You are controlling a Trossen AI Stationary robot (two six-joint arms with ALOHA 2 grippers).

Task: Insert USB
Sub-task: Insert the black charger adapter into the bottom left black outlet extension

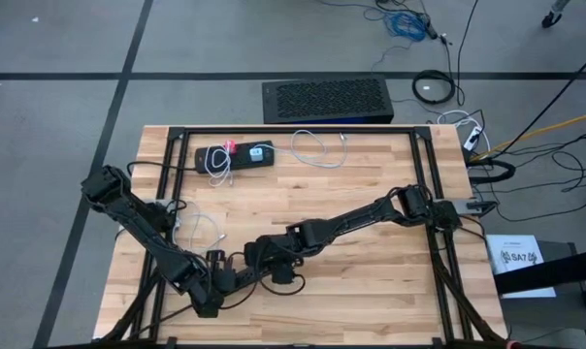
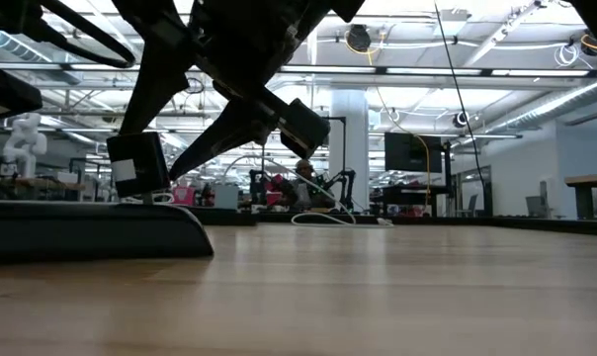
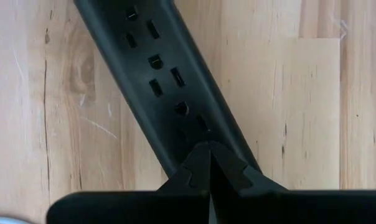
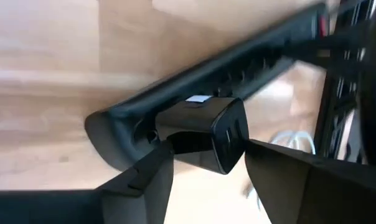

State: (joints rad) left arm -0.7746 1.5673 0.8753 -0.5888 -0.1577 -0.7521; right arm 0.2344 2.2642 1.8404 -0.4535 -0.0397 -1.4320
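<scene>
The black charger block [image 4: 206, 134], with 2 USB slots on its end face, sits plugged on the black power strip [image 4: 238, 62], near the strip's rounded end. In the right wrist view it lies between the 2 fingers of the right gripper [image 4: 206, 168]. The fingers are spread: there is a gap at the finger on one side, and on the other side I cannot tell if the finger [image 4: 144, 177] touches the block. So the right gripper is released, not grasping the block.

In the high view the right gripper [image 1: 259, 257] is at the front middle of the table [image 1: 371, 291], close to the left gripper [image 1: 215, 276]. The power strip itself is only partly hidden there under the 2 arms.

The left gripper [image 3: 210, 165] is clenched, its 2 fingertips pressed together, and it stands right over the power strip [image 3: 157, 81]. I cannot tell if it touches the strip. The strip runs diagonally on the wood, with several sockets free.

In the low view the strip [image 2: 91, 232] lies flat on the table at the left, and both arms hang just above it.

At the back of the table lie a second black device [image 1: 237, 156] with a white cable [image 1: 317, 150] beside it, well apart from the grippers. The right half of the table is bare wood. A black box [image 1: 327, 100] stands on the floor behind the table.
</scene>
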